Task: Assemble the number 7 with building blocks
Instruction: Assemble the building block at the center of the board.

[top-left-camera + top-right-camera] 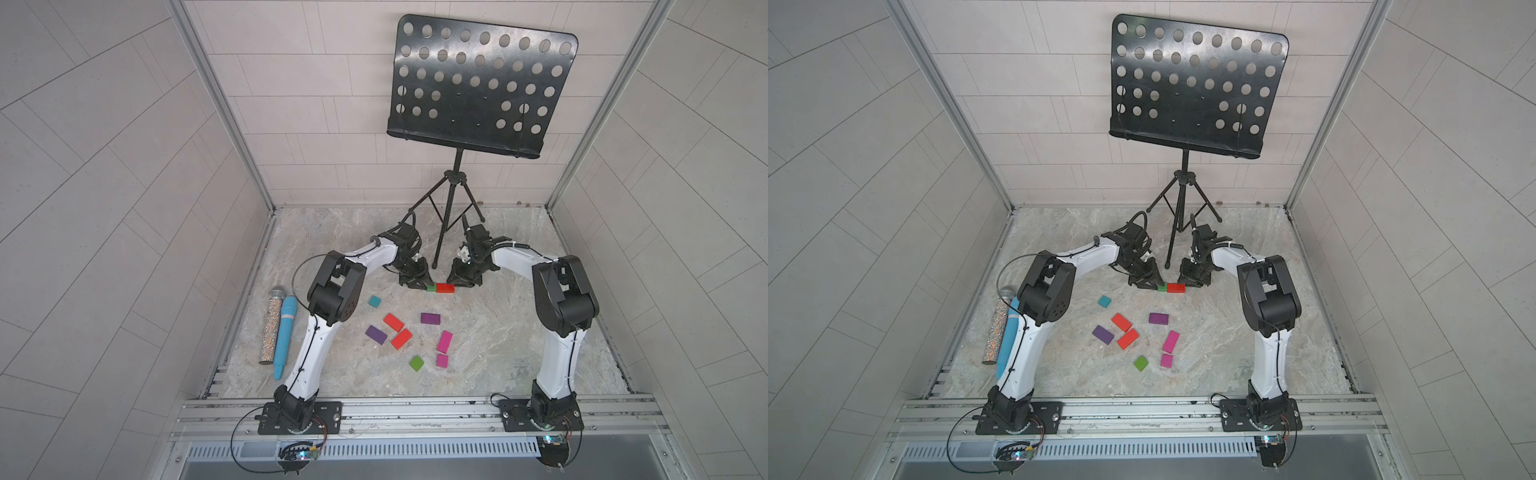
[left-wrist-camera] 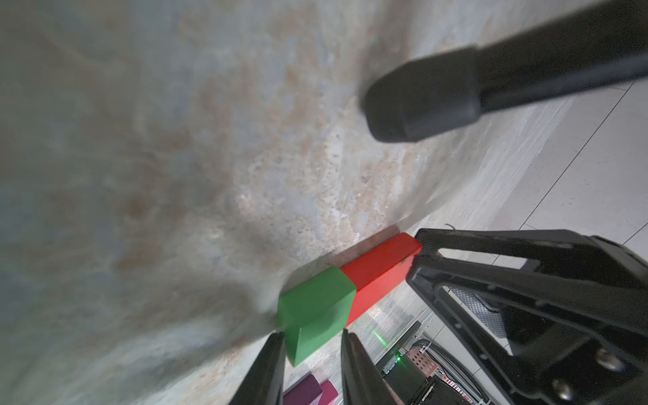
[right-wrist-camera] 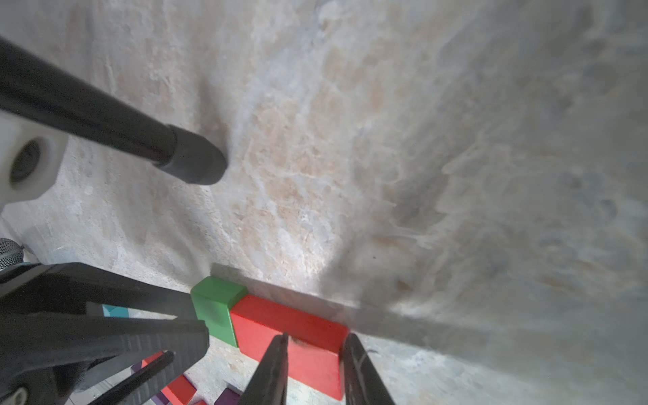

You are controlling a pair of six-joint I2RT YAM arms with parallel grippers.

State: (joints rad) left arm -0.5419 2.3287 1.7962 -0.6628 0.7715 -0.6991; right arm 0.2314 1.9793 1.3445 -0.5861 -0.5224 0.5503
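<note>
A green square block [image 1: 431,287] and a red long block [image 1: 445,288] lie end to end in a short row near the table's middle back. My left gripper [image 1: 422,286] is at the row's left end, its jaws partly open against the green block [image 2: 315,301]. At the right end, my right gripper [image 1: 455,286] is partly open against the red block [image 3: 280,315]. Several loose building blocks lie nearer the front: teal [image 1: 375,301], two red [image 1: 393,322], two purple [image 1: 430,318], two magenta [image 1: 444,341], one green [image 1: 416,363]. The number 7 is not in view as a figure.
A black music stand [image 1: 478,83] rises at the back. One tripod foot [image 1: 435,264] rests between the two grippers, just behind the row. A glittery silver microphone [image 1: 272,328] and a blue microphone [image 1: 285,336] lie beside the table's left edge.
</note>
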